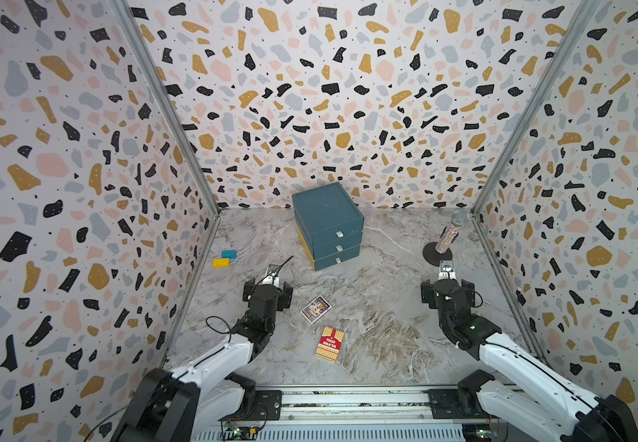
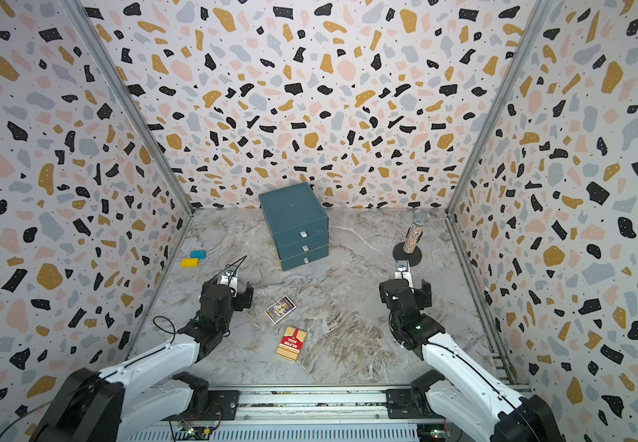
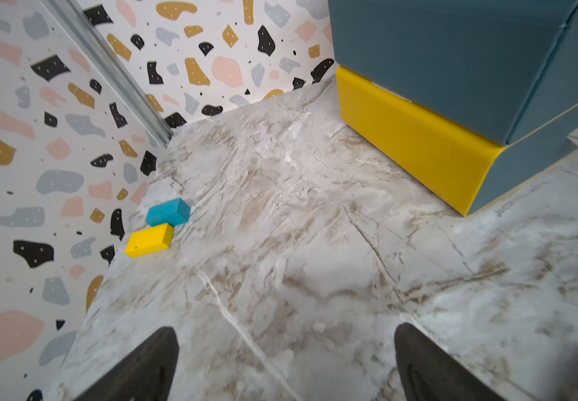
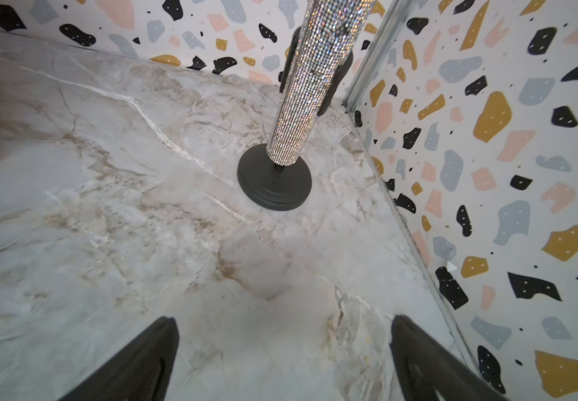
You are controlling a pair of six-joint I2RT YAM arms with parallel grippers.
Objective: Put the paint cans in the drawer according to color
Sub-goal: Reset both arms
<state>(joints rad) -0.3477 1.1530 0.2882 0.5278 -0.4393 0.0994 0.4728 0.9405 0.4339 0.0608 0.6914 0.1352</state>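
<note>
The bench (image 1: 386, 306) shows a smooth marble-look finish with a soft sheen. The drawer (image 1: 327, 208) looks matt teal, perhaps card. The microphone (image 4: 311, 86) sparkles with rhinestones over a matt black base (image 4: 273, 187).

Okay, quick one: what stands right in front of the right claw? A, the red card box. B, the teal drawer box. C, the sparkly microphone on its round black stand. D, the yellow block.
C: the right wrist view shows the sparkly microphone on its round black stand just ahead of the right claw, whose jaws stand open and empty.
</note>
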